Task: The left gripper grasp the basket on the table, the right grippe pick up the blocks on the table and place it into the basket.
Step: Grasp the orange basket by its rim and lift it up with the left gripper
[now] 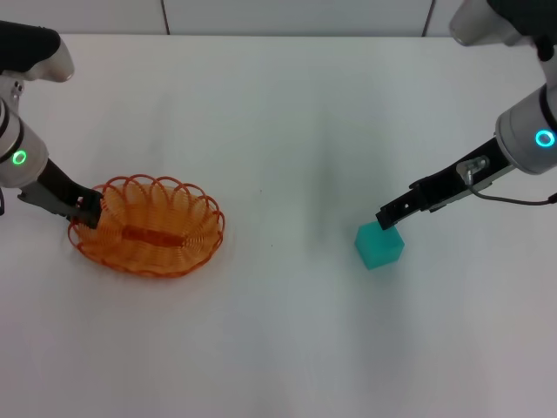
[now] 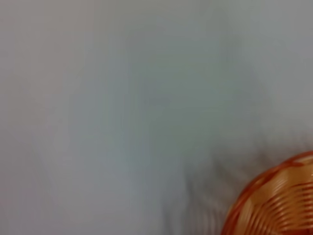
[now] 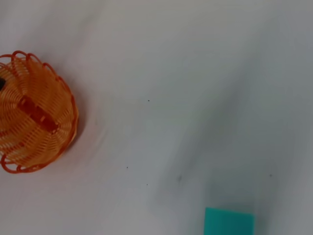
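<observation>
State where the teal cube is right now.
In the head view the cube sits on the table at the robot's right, just under the right gripper tips and well away from the basket.

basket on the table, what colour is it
Orange wire all over, the basket shows best in the head view, lying on the white table.

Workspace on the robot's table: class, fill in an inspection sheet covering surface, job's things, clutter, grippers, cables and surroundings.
Surface: white table, a few tiny dark specks.
Job's things: orange basket, no cube inside; teal block on the table, far from the basket.
Clutter: nothing seen.
Grippers: left gripper at the basket's rim; right gripper just above the block.
Cables: grey cable at the right arm.
Surroundings: pale panelled wall behind the table.
</observation>
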Motion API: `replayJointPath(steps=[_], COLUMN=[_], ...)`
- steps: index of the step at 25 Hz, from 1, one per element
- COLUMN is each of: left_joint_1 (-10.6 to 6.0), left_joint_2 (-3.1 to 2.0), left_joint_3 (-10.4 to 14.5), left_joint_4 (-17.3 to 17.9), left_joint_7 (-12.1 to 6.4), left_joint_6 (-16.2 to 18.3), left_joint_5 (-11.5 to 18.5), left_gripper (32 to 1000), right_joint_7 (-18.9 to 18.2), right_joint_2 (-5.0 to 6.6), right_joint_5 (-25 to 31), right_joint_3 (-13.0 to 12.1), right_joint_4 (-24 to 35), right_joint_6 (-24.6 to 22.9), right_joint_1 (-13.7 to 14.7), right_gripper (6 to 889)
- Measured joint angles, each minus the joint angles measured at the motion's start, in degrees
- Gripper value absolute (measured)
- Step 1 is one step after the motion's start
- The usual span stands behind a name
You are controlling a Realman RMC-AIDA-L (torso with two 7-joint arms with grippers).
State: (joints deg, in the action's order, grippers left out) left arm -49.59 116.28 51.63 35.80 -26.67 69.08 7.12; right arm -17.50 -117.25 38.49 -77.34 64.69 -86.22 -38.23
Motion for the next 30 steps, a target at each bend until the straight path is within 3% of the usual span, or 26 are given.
replayJointPath(steps=[16, 22, 26, 29, 30], left_joint_1=[0.00, -0.02, 0.21, 0.85, 0.85], left_joint_2=[-0.01, -0.46, -0.56, -0.06, -0.06], left_joint_3=[-0.2, -0.5, -2.7, -3.2, -3.2], left_joint_4=[0.3, 0.5, 3.2, 8.3, 8.3], left_joint_7=[-0.06, 0.09, -0.03, 0.14, 0.14], left_joint_6=[0.2, 1.1, 4.3, 7.9, 7.9], left_joint_5=[0.4, 2.3, 3.0, 3.0, 3.0], left_gripper=[170, 161, 153, 142, 139], right_joint_7=[-0.1, -0.1, -0.1, -0.1, -0.1], right_joint_2=[0.00, 0.00, 0.00, 0.00, 0.00], right_joint_5=[0.0, 0.0, 0.0, 0.0, 0.0], right_joint_3=[0.0, 0.0, 0.0, 0.0, 0.1], right_joint_4=[0.0, 0.0, 0.0, 0.0, 0.0], right_joint_6=[0.0, 0.0, 0.0, 0.0, 0.0], right_joint_1=[0.0, 0.0, -0.1, -0.1, -0.1], right_gripper=[886, 886, 886, 886, 886])
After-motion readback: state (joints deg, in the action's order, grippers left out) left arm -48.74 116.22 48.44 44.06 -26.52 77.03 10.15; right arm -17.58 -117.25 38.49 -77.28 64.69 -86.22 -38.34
